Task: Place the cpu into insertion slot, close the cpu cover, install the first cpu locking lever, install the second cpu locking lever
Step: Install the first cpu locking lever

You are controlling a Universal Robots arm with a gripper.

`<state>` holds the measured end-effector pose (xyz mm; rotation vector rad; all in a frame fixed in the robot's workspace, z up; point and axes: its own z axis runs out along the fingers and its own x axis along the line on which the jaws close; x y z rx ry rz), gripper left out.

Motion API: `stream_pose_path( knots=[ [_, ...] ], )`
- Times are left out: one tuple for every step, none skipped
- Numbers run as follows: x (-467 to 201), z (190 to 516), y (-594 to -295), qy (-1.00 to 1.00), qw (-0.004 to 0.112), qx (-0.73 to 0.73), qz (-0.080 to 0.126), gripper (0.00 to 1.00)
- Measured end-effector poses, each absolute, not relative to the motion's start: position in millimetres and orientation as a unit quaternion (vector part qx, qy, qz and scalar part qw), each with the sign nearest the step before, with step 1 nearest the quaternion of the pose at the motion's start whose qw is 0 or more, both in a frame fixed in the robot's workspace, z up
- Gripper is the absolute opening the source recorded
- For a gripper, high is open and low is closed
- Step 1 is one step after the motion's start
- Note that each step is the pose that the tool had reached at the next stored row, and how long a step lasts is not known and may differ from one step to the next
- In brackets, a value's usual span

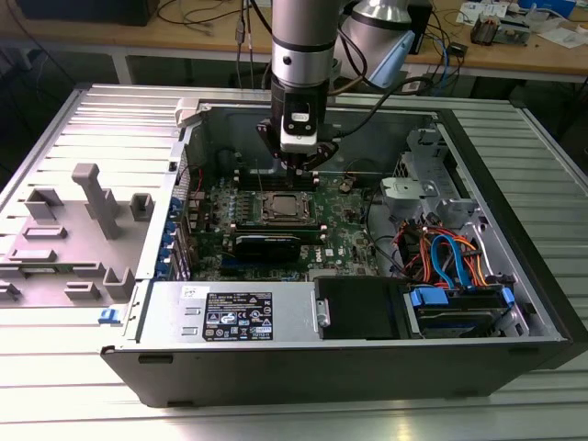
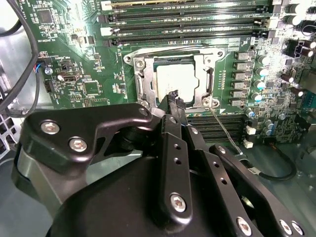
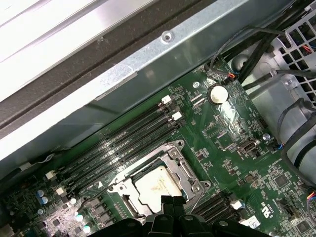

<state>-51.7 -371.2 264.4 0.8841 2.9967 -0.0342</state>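
The cpu (image 2: 177, 79) (image 3: 157, 185) lies flat in the insertion slot (image 1: 283, 208) on the green motherboard, its pale metal top showing. The cpu cover (image 2: 143, 81) (image 3: 182, 168) is down over it, framing the chip. A thin wire locking lever (image 2: 224, 133) sticks out slantwise from one corner of the socket, off the board. My gripper (image 1: 301, 170) (image 2: 174, 98) (image 3: 173, 201) hovers just above the socket's edge with its black fingers together and nothing between them.
Long black memory slots (image 2: 187, 22) (image 3: 118, 158) run beside the socket. A black graphics card (image 1: 266, 243), a power supply (image 1: 230, 317) and bundled cables (image 1: 450, 257) fill the case. The case wall (image 3: 148, 64) stands close behind. A grey fixture (image 1: 83, 220) sits at the exterior view's left.
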Motion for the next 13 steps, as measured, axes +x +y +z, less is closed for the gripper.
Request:
stream_pose_path(
  knots=[
    [-51.7,264.4,-371.2,0.959,0.008,0.283,-0.011,0.11],
    [-51.7,264.4,-371.2,0.959,0.008,0.283,-0.011,0.11],
    [-51.7,264.4,-371.2,0.959,0.009,0.282,-0.011,0.11],
    [-51.7,264.4,-371.2,0.959,0.008,0.282,-0.011,0.11],
    [-51.7,264.4,-371.2,0.959,0.009,0.282,-0.011,0.11],
    [-51.7,264.4,-371.2,0.959,0.009,0.282,-0.011,0.11],
    [-51.7,264.4,-371.2,0.959,0.009,0.281,-0.011,0.11],
    [-51.7,264.4,-371.2,0.960,0.009,0.281,-0.011,0.11],
    [-51.7,264.4,-371.2,0.960,0.009,0.281,-0.011,0.11],
    [-51.7,264.4,-371.2,0.960,0.009,0.281,-0.011,0.11],
    [-51.7,264.4,-371.2,0.960,0.009,0.281,-0.011,0.11],
    [-51.7,264.4,-371.2,0.960,0.009,0.280,-0.011,0.11],
    [-51.7,264.4,-371.2,0.960,0.009,0.280,-0.011,0.11]
  ],
)
